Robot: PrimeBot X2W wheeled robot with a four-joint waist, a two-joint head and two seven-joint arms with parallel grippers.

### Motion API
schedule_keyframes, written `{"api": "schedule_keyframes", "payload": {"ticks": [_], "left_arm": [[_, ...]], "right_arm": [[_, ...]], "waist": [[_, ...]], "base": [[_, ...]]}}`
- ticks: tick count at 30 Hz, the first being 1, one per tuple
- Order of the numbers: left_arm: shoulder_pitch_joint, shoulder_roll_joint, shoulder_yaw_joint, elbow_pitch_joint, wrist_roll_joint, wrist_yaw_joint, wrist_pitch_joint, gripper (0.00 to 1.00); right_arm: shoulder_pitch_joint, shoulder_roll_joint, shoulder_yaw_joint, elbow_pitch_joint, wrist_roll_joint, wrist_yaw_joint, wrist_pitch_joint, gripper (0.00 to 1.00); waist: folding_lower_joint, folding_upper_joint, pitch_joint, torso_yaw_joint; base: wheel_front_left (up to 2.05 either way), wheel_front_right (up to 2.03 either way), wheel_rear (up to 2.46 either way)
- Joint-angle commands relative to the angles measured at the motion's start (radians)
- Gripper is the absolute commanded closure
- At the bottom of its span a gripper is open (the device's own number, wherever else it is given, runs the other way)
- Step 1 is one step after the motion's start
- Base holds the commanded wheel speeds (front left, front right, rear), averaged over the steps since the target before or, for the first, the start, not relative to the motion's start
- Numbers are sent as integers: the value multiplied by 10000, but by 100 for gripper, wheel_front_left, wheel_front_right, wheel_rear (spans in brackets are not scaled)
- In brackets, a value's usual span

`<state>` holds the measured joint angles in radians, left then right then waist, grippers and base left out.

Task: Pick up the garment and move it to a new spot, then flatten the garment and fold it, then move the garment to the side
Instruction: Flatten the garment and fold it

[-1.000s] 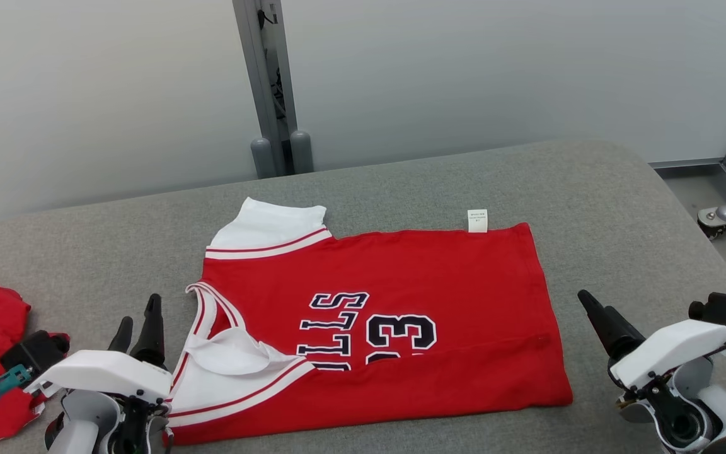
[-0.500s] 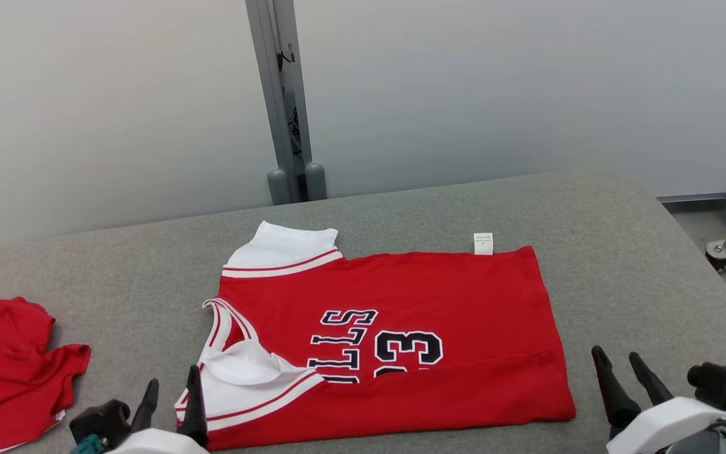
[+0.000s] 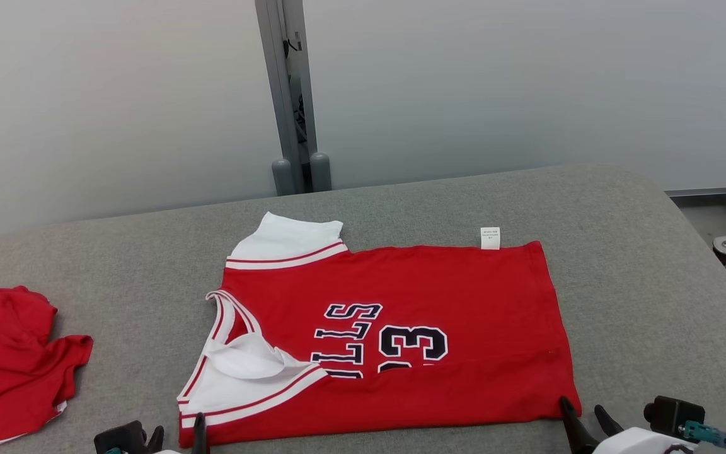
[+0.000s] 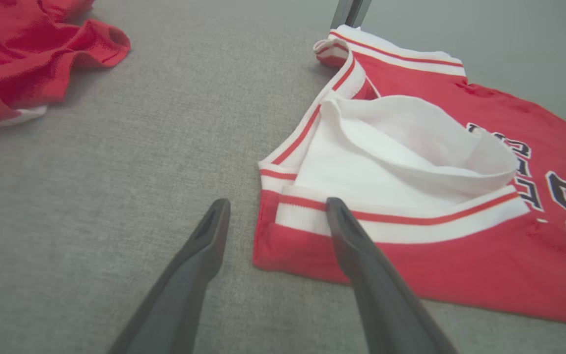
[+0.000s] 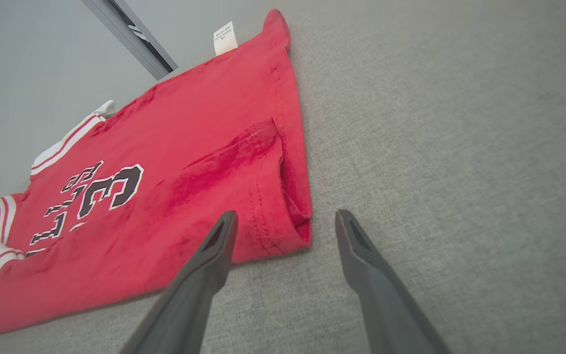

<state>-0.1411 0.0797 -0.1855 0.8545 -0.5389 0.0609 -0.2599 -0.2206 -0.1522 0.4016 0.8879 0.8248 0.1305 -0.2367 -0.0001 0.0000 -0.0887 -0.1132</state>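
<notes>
Saw the left gripper (image 4: 277, 204) and the right gripper (image 5: 285, 214) closest in, both spread wide and holding nothing, the left one at the garment's (image 3: 401, 284) near corner by the white striped band, the right one at the other near corner by the red hem. Found the red garment lying flat in the middle of the grey table (image 3: 640, 265), folded over along its near side, with dark letters half hidden by the fold and a small white tag (image 3: 490, 238) at its far edge. Spotted a crumpled red cloth (image 3: 4, 353) well apart on the left, and a grey post (image 3: 287, 94) far behind.
</notes>
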Motion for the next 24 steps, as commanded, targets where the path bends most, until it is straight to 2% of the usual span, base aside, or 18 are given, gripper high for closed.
{"api": "schedule_keyframes", "payload": {"ticks": [1,12,24], "left_arm": [[-419,-3,7,528,-140,-102,199,0],[-1235,-149,-280,1812,-437,-764,607,0],[-1662,-213,-479,2610,-561,-832,483,0]], "right_arm": [[-243,27,151,232,165,5,-20,0],[-700,146,511,623,999,5,-54,0],[-936,166,894,999,1854,5,41,0]], "waist": [[1,0,92,28],[1,0,341,53],[1,0,463,126]], "base": [[0,0,0],[0,0,0],[0,0,0]]}}
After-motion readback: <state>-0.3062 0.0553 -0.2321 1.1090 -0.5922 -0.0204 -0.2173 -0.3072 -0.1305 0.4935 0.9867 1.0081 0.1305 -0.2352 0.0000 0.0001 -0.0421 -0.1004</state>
